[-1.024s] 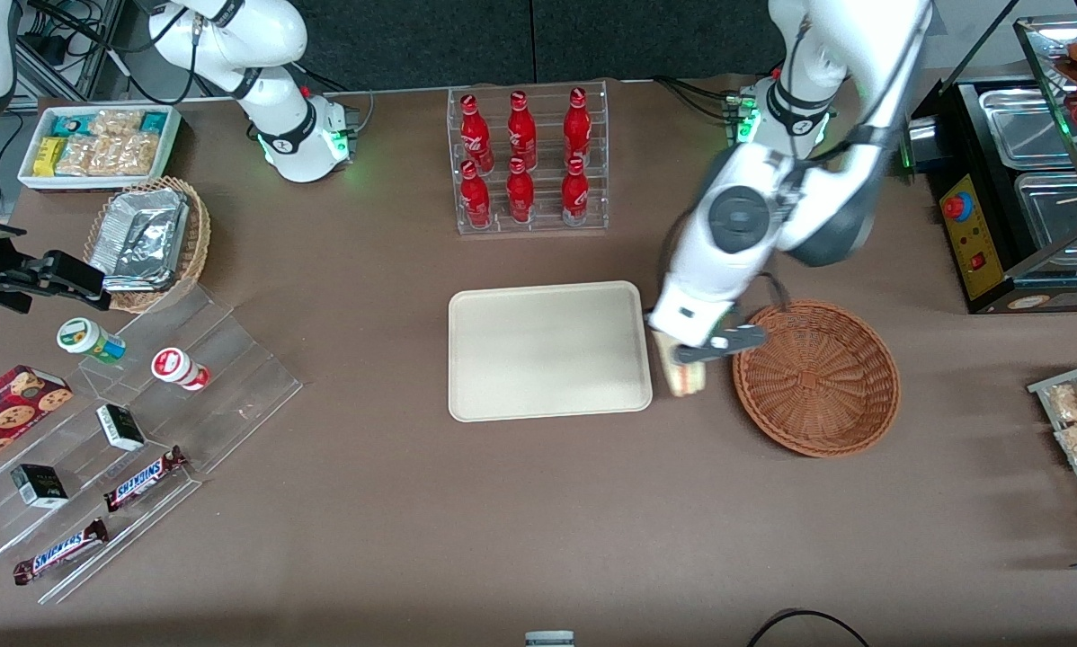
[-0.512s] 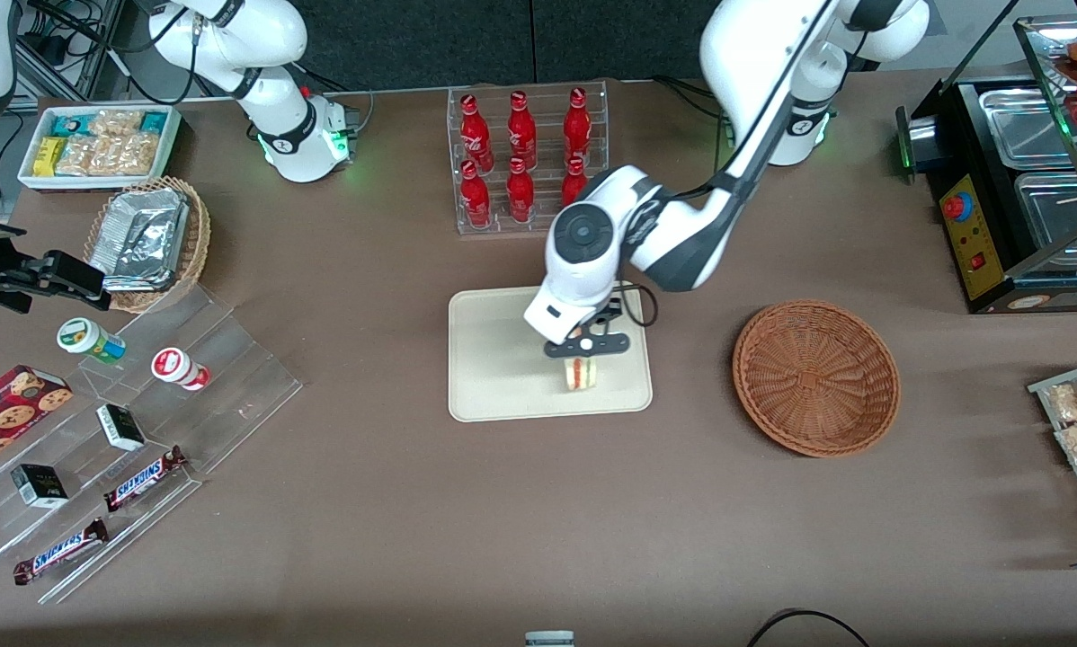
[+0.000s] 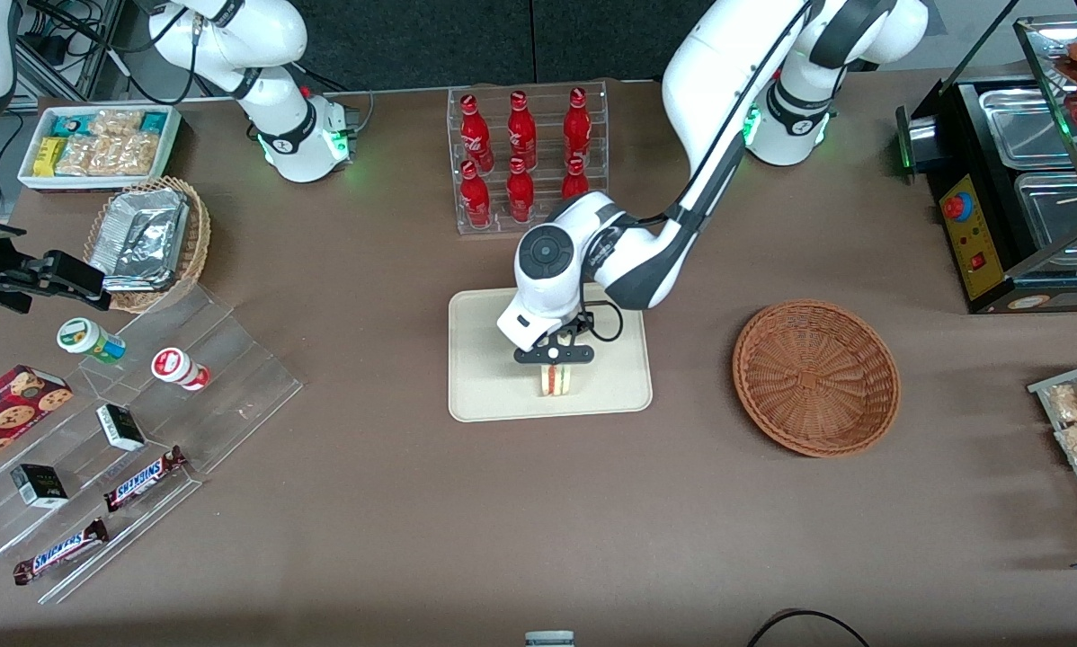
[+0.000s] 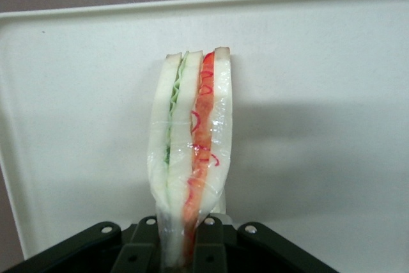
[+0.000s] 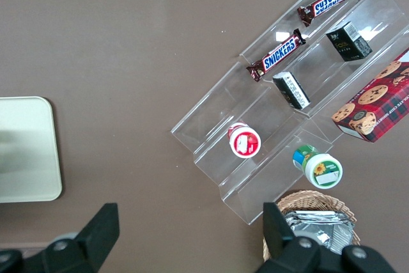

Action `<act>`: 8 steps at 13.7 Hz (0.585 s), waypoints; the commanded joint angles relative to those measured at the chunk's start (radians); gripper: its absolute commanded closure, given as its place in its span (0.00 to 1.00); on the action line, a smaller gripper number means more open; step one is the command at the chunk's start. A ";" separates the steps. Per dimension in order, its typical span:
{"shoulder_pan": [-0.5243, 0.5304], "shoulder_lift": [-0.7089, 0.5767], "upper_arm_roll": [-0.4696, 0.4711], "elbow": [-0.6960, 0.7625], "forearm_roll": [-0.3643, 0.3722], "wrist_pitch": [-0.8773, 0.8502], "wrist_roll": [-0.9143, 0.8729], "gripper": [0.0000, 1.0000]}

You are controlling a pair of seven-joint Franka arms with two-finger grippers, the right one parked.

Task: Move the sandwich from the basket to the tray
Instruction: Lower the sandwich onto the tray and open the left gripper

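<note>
- One sandwich (image 3: 556, 381) held on edge over the tray (image 3: 485, 395), gripper (image 3: 554, 358) fingers (image 4: 214, 238) pinching its wrapped end.
- Basket (image 3: 815, 377) well apart from tray.
- Advice: lower until bread rests on tray, then release gently so it doesn't topple.

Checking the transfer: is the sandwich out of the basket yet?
Out. The basket is empty, and the gripper is shut on the sandwich over the tray. Whether it touches the tray: cannot tell.
</note>
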 commanded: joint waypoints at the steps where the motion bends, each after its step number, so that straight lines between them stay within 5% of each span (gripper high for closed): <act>1: -0.032 0.039 0.015 0.035 0.022 0.013 -0.008 1.00; 2: -0.037 0.039 0.015 0.035 0.021 0.014 -0.009 0.62; 3: -0.035 0.039 0.015 0.035 0.019 0.013 -0.006 0.01; 8: -0.026 0.033 0.019 0.054 0.011 0.010 0.002 0.00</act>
